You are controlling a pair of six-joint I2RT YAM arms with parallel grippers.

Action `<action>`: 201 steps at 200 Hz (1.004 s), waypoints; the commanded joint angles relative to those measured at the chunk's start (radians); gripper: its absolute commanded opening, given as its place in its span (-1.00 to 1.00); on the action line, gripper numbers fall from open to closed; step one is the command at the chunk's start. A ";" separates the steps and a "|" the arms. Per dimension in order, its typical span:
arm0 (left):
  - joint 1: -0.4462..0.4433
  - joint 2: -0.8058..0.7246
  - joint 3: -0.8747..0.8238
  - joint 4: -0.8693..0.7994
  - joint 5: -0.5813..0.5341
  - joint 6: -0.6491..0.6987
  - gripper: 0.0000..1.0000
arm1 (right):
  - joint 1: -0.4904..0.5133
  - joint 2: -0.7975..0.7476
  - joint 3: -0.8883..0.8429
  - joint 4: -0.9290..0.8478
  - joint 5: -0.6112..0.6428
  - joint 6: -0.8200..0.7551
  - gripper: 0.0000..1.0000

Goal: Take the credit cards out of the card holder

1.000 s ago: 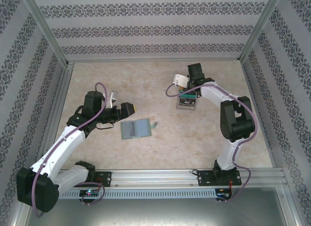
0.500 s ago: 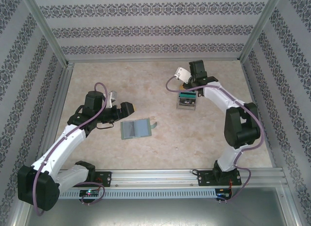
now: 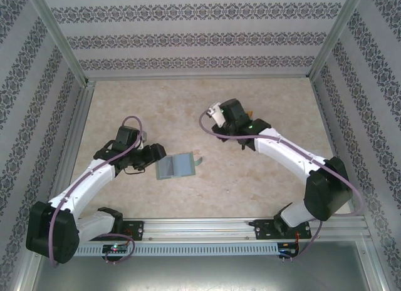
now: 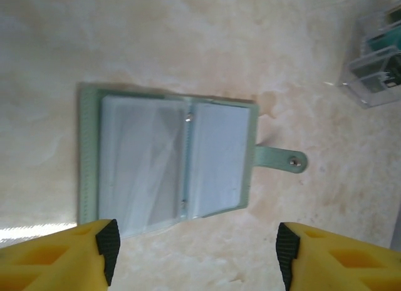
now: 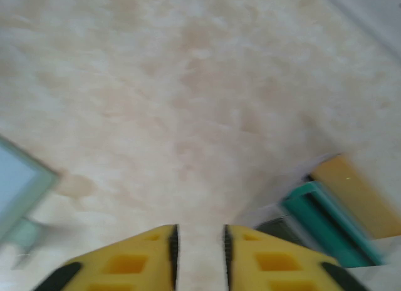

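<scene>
Slick table (image 4: 188,40) worries me: my wide left fingers (image 4: 75,253) beside the card holder (image 4: 169,159) could shove it, right fingers (image 5: 125,260) narrow, empty.

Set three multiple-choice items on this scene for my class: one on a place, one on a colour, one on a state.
1. The card holder lies: A on the table; B in a gripper; C against the wall.
2. The card beside the teal card is: A red; B yellow-gold; C black.
3. The card holder is: A folded shut; B standing on edge; C open flat.
Key: 1A, it rests flat ahead of the left gripper; 2B, the yellow-gold card lies next to it; 3C, both inner pages face up.
</scene>
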 commanded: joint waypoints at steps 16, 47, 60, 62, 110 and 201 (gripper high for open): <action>0.010 0.027 -0.046 0.011 -0.003 -0.035 0.14 | 0.131 0.026 -0.040 -0.012 -0.039 0.344 -0.49; 0.009 0.085 -0.063 0.102 0.059 -0.052 -0.10 | 0.203 0.141 -0.029 -0.020 -0.076 0.438 -0.65; 0.010 0.105 -0.061 0.119 0.067 -0.052 -0.15 | 0.220 0.190 -0.006 -0.031 -0.083 0.479 -0.72; 0.009 0.108 -0.061 0.120 0.067 -0.051 -0.15 | 0.223 0.196 -0.005 -0.031 -0.084 0.484 -0.72; 0.009 0.160 -0.057 0.138 0.077 -0.030 -0.14 | 0.250 0.321 0.037 -0.027 -0.115 0.566 -0.79; 0.007 0.241 -0.055 0.162 0.081 -0.010 -0.15 | 0.255 0.419 0.065 0.004 -0.160 0.605 -0.72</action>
